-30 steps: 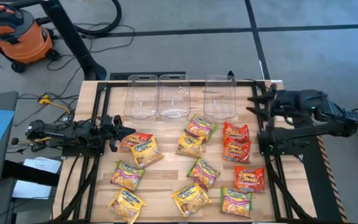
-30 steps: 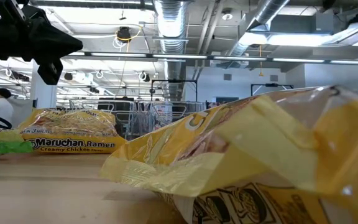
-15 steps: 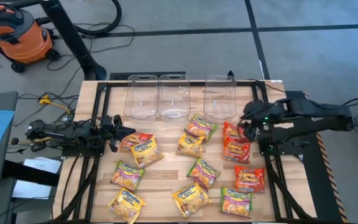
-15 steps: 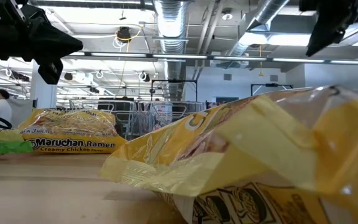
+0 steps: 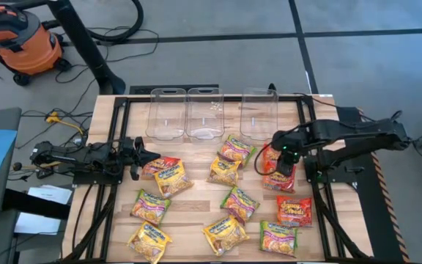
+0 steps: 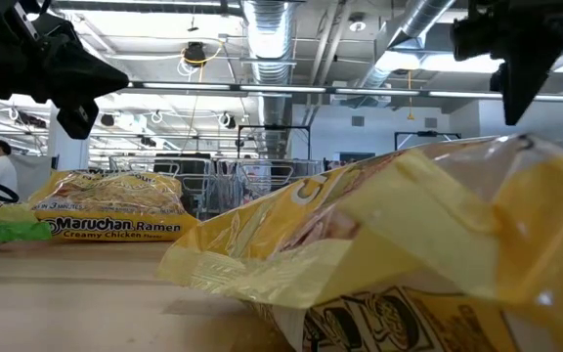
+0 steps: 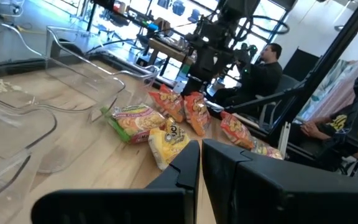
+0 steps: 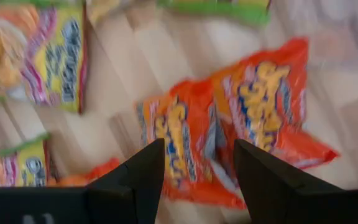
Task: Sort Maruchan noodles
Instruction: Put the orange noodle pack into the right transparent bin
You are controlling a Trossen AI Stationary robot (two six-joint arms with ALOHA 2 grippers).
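Observation:
Maruchan noodle packets lie flat, scattered over the wooden table: yellow ones [image 5: 173, 178], green-with-pink ones [image 5: 239, 202] and red-orange ones [image 5: 294, 210]. My right gripper [image 5: 280, 160] hangs open, pointing down, above two red-orange packets [image 8: 229, 137] near the table's right side, its fingers well clear of them. In the low view it [image 6: 511, 68] stands well above the table. My left gripper [image 5: 142, 155] waits shut at the table's left edge, beside a red-orange packet [image 5: 156, 165].
Three clear plastic bins [image 5: 165, 114] [image 5: 202, 114] [image 5: 259, 114] stand in a row along the table's far edge. A black frame [image 5: 119, 147] runs around the table. People [image 7: 269, 68] sit in the room beyond the table.
My right arm has swung from the table's right edge toward the left and a little nearer, tipping its gripper downward until it hangs over the red-orange packets. No packet has moved.

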